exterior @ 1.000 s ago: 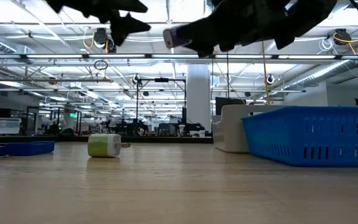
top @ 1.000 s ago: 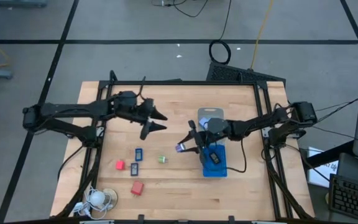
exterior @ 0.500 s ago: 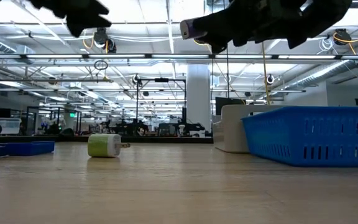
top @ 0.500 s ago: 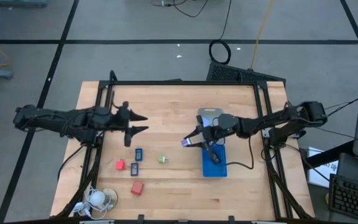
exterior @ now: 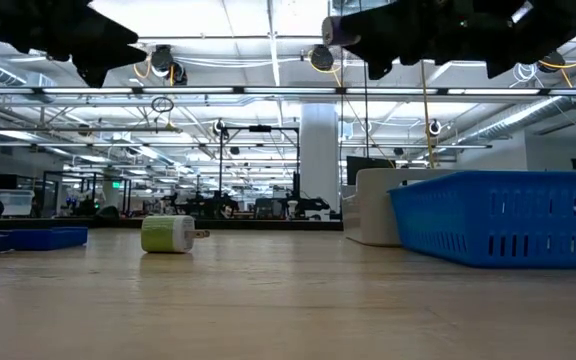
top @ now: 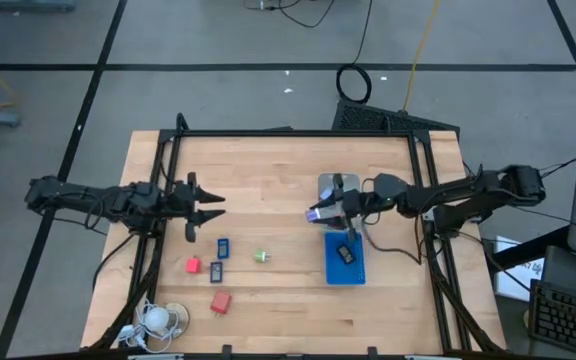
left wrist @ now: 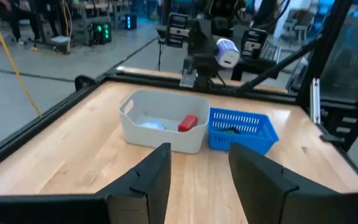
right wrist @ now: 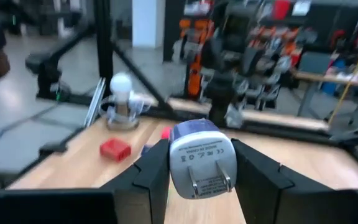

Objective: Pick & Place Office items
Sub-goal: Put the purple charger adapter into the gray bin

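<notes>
My right gripper (top: 324, 213) hangs above the table beside the pale tray (top: 340, 181), shut on a white-and-purple plug-in charger (right wrist: 199, 152). At the table's left side my left gripper (top: 214, 205) stands open and high, with nothing between its fingers (left wrist: 157, 174). Lying on the wood at the near left are the office items: a red block (top: 193, 265), two dark blue pieces (top: 223, 246), a green bit (top: 261, 256) and a second red block (top: 220, 301). The pale tray holds a red item (left wrist: 188, 122). My right gripper pinches the charger's body by its two opposite sides (right wrist: 173, 163) between the two fingers. The fingers lie level and come from the table's right. The charger is lifted clear of the table, its two-pronged face (right wrist: 209, 177) showing in the right wrist view.
A blue basket (top: 345, 262) with a dark piece inside stands just nearer than the pale tray. A white round coiled-cord thing (top: 158, 318) sits at the near left corner. Black frame rails (top: 288, 133) run along the table's edges. Bare wood lies between the two grippers.
My left gripper has drawn back toward the table's left edge and sunk a little. My right gripper has carried the charger toward the table's right, up to the pale tray, keeping it clear of the table.
</notes>
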Controlling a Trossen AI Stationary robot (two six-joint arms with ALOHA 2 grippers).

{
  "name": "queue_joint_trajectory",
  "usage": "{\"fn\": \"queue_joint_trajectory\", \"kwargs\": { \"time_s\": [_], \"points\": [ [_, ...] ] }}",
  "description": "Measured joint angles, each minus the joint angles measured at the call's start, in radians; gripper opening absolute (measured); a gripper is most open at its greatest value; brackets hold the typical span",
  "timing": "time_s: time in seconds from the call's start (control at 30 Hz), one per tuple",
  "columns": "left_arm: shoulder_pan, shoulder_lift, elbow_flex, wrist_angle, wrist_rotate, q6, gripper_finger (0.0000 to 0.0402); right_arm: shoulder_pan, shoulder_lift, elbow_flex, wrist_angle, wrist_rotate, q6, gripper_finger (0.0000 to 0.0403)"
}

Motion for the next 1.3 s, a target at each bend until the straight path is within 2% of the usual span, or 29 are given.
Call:
{"fn": "queue_joint_trajectory", "kwargs": {
  "time_s": [0.2, 0.43, 0.7, 0.93, 1.1, 1.3],
  "points": [
    [0.0, -0.086, -0.06, 0.004, -0.005, 0.026, 0.0177, -0.038, -0.087, -0.1, 0.112, -0.001, 0.046, 0.0133],
    [0.0, -0.141, -0.124, 0.009, -0.065, 0.015, 0.0198, -0.09, -0.182, -0.167, 0.118, 0.002, 0.09, 0.0133],
    [0.0, -0.177, -0.182, 0.038, -0.079, -0.009, 0.0216, -0.171, -0.249, -0.252, 0.119, 0.005, 0.152, 0.0133],
    [0.0, -0.176, -0.225, 0.08, -0.079, -0.014, 0.0207, -0.234, -0.272, -0.312, 0.12, 0.005, 0.188, 0.0133],
    [0.0, -0.175, -0.275, 0.165, -0.079, -0.001, 0.0195, -0.236, -0.272, -0.353, 0.138, 0.007, 0.19, 0.0133],
    [0.0, -0.169, -0.3, 0.155, -0.079, 0.029, 0.0182, -0.236, -0.273, -0.375, 0.134, 0.026, 0.241, 0.0133]
  ]
}}
